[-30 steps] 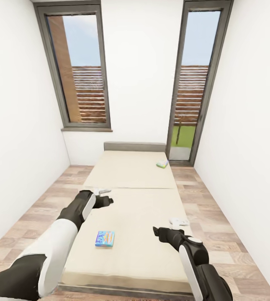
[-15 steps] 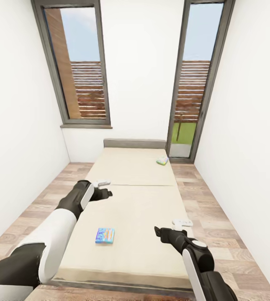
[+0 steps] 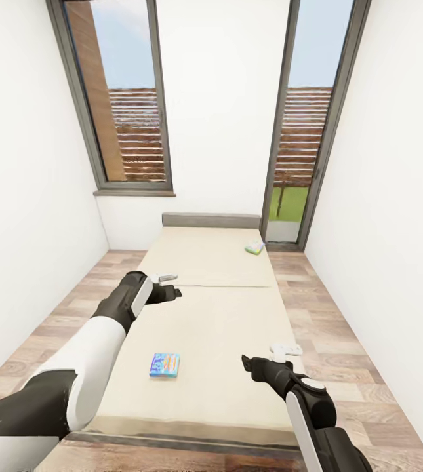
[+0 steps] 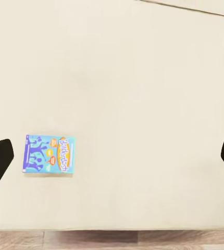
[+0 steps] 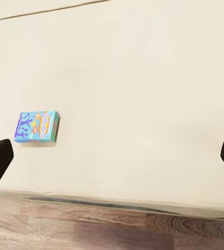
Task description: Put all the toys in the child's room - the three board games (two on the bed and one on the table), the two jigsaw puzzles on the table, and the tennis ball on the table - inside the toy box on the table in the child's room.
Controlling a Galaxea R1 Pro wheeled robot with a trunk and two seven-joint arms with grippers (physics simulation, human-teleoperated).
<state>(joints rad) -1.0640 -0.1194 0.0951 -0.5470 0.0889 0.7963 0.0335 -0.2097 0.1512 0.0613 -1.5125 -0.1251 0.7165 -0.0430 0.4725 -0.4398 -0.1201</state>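
A blue board game (image 3: 164,364) lies flat on the beige bed (image 3: 218,321), near its front left. It also shows as a blue board game (image 4: 49,154) in the left wrist view and a blue board game (image 5: 37,125) in the right wrist view. A second, pale green board game (image 3: 255,247) rests near the grey headboard at the far right. My left gripper (image 3: 174,286) hovers open over the mattress seam, beyond the blue box. My right gripper (image 3: 247,364) hangs open to the right of that box. The table, toy box, jigsaw puzzles and tennis ball are out of view.
White walls close in on both sides, with a strip of wood floor (image 3: 73,308) left of the bed and another strip of floor (image 3: 322,328) to its right. A tall window (image 3: 132,111) and a glass door (image 3: 309,131) stand behind the headboard (image 3: 211,219).
The whole view has shifted a little, so the camera moved. My left gripper has reached slightly farther over the bed. Both board games lie where they were.
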